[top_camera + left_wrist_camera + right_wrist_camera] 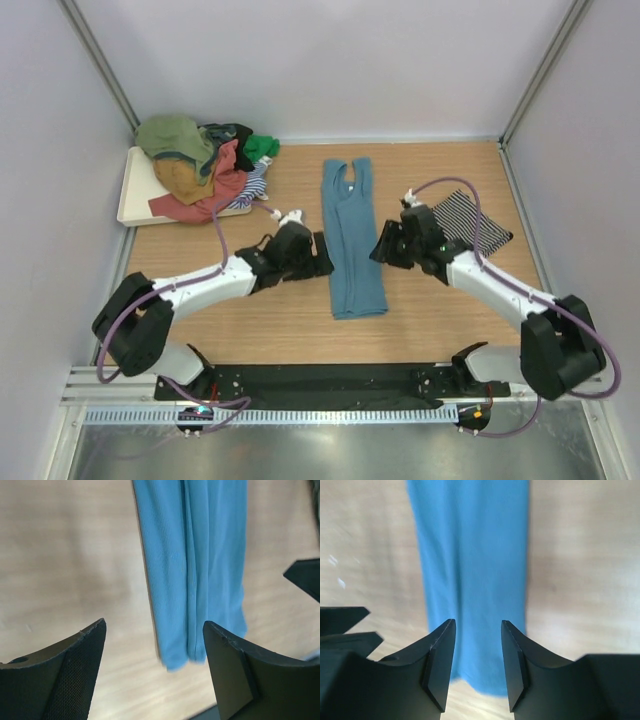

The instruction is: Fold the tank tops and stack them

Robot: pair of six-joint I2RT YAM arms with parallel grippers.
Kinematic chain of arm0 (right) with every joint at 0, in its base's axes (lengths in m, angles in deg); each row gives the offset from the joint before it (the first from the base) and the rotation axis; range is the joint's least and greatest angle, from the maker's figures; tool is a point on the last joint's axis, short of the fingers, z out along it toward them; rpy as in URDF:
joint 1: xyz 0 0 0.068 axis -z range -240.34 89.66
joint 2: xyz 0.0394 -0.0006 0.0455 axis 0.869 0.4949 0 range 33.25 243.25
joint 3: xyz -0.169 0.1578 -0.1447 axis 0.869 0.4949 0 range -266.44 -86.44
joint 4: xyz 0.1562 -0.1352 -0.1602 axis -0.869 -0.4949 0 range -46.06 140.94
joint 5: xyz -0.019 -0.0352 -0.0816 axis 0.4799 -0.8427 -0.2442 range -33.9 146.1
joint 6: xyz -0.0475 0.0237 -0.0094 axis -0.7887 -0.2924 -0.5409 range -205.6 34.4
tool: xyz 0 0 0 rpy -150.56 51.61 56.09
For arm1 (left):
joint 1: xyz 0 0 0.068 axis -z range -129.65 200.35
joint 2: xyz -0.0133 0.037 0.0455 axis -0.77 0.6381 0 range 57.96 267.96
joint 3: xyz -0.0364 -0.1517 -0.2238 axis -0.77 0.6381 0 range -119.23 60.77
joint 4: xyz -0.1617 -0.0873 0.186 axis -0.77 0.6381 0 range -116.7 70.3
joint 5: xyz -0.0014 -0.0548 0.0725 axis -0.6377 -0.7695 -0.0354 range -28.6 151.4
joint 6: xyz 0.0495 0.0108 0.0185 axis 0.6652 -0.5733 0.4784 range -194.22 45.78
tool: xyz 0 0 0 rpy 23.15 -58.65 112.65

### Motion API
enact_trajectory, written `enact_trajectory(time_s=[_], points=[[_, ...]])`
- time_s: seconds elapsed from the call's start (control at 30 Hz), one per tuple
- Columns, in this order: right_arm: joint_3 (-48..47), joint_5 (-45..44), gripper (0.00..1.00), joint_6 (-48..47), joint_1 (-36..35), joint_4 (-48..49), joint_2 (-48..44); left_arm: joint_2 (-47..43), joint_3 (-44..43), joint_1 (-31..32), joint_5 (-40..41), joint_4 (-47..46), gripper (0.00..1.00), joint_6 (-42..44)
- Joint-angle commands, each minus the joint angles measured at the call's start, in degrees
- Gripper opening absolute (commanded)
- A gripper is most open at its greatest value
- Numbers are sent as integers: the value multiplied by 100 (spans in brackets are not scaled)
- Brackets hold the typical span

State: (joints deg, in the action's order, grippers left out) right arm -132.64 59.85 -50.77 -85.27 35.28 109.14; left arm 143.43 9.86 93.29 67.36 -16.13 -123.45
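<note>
**A:** Where is the teal top (352, 240)?

**B:** In the middle of the table (250, 320). It lies flat as a long narrow strip, folded lengthwise, with the straps at the far end and the hem at the near end.

**A:** And the left gripper (155, 625)?

**B:** Just beside the strip's left edge, about halfway along it. Its fingers are spread wide and there is nothing between them. Its own camera shows the near end of the cloth lying on the wood beyond the tips.

**A:** Is it touching the cloth?

**B:** From above I can't tell.

**A:** The right gripper (478, 622)?

**B:** Just beside the right edge, facing the left one across the strip. Its fingers stand apart with a clear gap, though narrower than the left's. The blue cloth shows through the gap, but nothing is pinched.

**A:** Any other tops?

**B:** A striped top (470, 222) lies folded flat to the right, behind the right arm. At the far left there is a loose pile of tops (205, 165) in olive, mustard, coral, green and black. It sits partly on a white tray (135, 190) and spills over the tray's right side onto the table.
</note>
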Motion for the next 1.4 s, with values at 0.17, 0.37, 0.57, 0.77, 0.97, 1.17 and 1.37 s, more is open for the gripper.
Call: enact_trajectory(time_s=[0.17, 0.37, 0.57, 0.77, 0.97, 1.17, 1.37], points=[[1796, -146, 52, 542, -662, -411, -1323, -444, 1013, 1568, 784, 165, 75, -1272], [1904, -50, 47, 534, -715, -368, -1157, 100, 1180, 1902, 600, -423, 69, -1747], [2044, 117, 40, 569, -777, -271, -1278, 31, 1435, 1911, 722, -749, 63, -1941], [2167, 310, 2, 595, -899, -376, -1489, -355, 1620, 1885, 863, -740, 60, -2003], [2264, 241, 4, 736, -1040, -552, -1947, -374, 1822, 1727, 732, -1011, 57, -2134], [1825, -583, 34, 692, -1040, -1184, -2105, -110, 1814, 1665, 582, -1426, 50, -2240], [1500, -551, 38, 516, -1040, -1133, -1675, 223, 1699, 1630, 538, -1593, 45, -2257]])
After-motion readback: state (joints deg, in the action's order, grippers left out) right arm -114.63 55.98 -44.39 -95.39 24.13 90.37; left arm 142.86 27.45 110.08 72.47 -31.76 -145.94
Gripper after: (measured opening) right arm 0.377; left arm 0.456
